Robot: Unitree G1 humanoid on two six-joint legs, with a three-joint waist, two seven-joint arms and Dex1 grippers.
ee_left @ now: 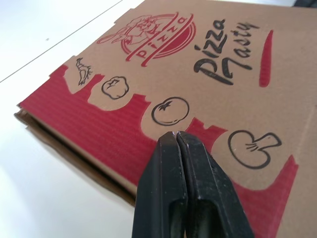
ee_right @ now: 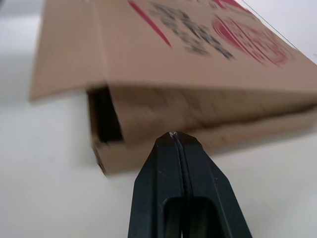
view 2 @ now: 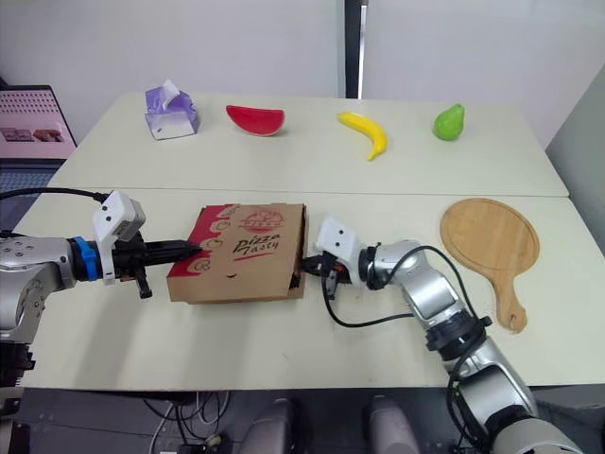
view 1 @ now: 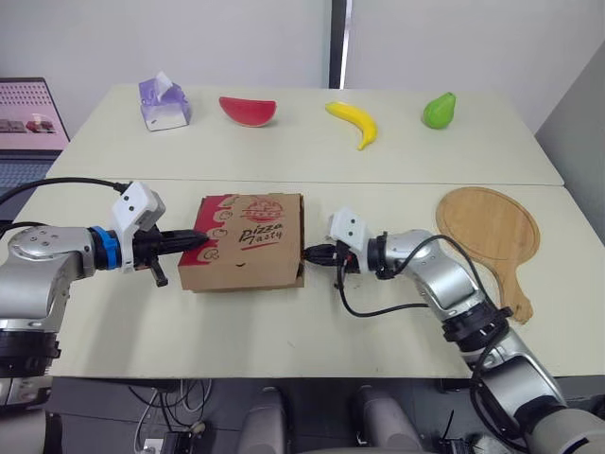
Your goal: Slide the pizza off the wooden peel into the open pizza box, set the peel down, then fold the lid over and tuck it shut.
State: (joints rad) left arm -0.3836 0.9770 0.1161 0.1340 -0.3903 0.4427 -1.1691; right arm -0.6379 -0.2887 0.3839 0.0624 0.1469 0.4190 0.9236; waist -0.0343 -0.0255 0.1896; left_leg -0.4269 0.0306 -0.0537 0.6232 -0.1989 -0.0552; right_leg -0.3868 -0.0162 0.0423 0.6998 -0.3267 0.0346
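Now, lid [view 1: 253, 230] down on pizza box [view 1: 241, 277], contents hidden, peel [view 1: 489, 232] apart.

Two pale tables pushed edge to edge. Far table [view 1: 302, 151]: a row of purple tissue box [view 1: 164, 104], red watermelon slice [view 1: 248, 111], banana [view 1: 354, 122], green pear [view 1: 439, 111], each well apart. Near table [view 1: 284, 331]: pizza box [view 1: 246, 241] mid-table, lid down; wooden peel [view 1: 489, 236] flat and bare at the right, handle toward the near edge
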